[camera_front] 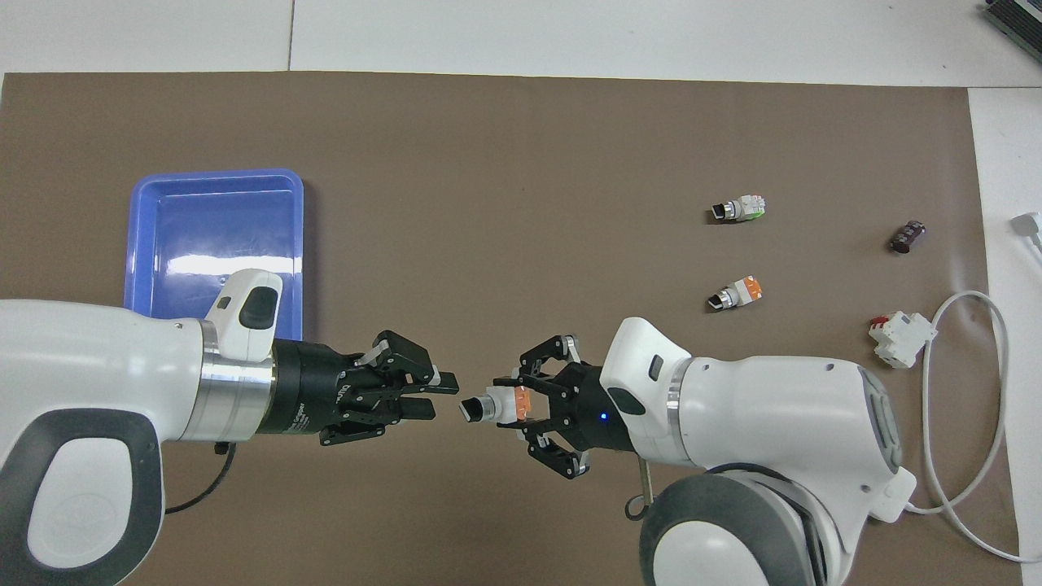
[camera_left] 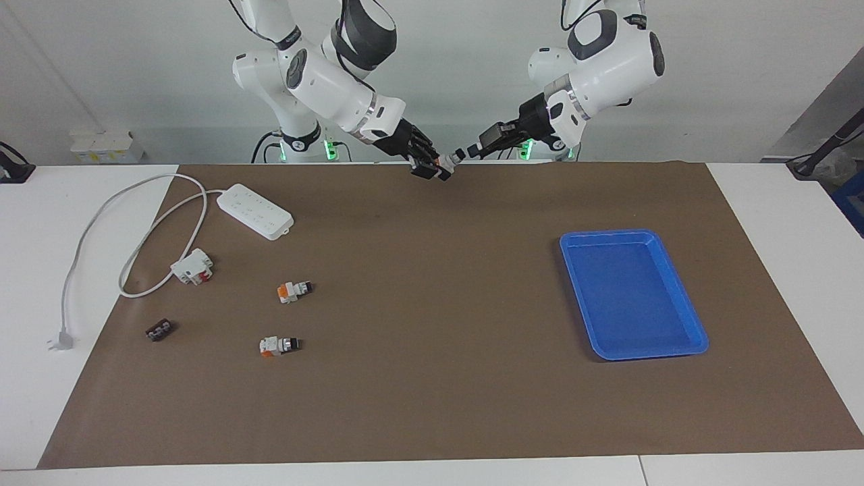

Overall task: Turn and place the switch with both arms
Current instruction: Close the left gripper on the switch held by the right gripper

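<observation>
mid-air handover step: right gripper [camera_front: 521,404] pinches the small white plastic switch [camera_front: 492,406] with orange end over the brown mat's robot-side edge; left gripper [camera_front: 435,395], fingers spread, must close on its black knob.

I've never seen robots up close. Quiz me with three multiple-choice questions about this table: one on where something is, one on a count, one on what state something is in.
1. Where is the blue tray?
A) on the brown mat, toward the left arm's end of the table
B) on the floor
C) lifted in the air

2. How many small switches lie on the brown mat?
A) none
B) two
C) five

3. What state is the raised switch in?
A) lying loose in the blue tray
B) gripped by the right hand
C) broken in two

Answers:
1 A: the tray sits flat on the mat at that end.
2 B: two lie side by side toward the right arm's end.
3 B: the right hand is closed on its orange part, above the mat.
</observation>
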{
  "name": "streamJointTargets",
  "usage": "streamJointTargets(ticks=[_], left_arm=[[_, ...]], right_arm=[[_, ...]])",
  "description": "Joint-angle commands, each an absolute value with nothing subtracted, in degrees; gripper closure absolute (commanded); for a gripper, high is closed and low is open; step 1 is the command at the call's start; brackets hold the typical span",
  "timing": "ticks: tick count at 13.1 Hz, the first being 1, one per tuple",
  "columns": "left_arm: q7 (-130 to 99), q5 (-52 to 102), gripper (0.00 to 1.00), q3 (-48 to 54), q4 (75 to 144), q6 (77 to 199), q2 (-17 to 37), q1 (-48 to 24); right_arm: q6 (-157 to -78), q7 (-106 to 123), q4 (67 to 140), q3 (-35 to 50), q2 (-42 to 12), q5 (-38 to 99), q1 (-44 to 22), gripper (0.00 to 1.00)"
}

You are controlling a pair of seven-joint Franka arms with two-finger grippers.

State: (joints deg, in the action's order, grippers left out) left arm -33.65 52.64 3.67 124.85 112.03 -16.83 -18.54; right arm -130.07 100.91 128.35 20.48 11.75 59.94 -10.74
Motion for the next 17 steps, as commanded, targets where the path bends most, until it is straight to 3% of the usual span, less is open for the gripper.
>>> streamJointTargets(ticks=[1,6,17], left_arm=[[-34.80,53.88,0.57,3.86,126.39,115.31,-17.93,-20.38],[-34.72,53.88,0.60,3.87,127.35,119.44,-17.93,-24.43],[-34.37,53.35,0.65,3.52,127.35,115.05,-18.28,-21.80]], right_arm=[[-130.69,99.93,128.85,20.65,13.01,61.79,-10.55,1.00],[-130.78,99.84,128.85,20.65,13.01,61.79,-10.55,1.00],[-130.96,99.49,128.85,20.65,13.01,61.79,-10.63,1.00]])
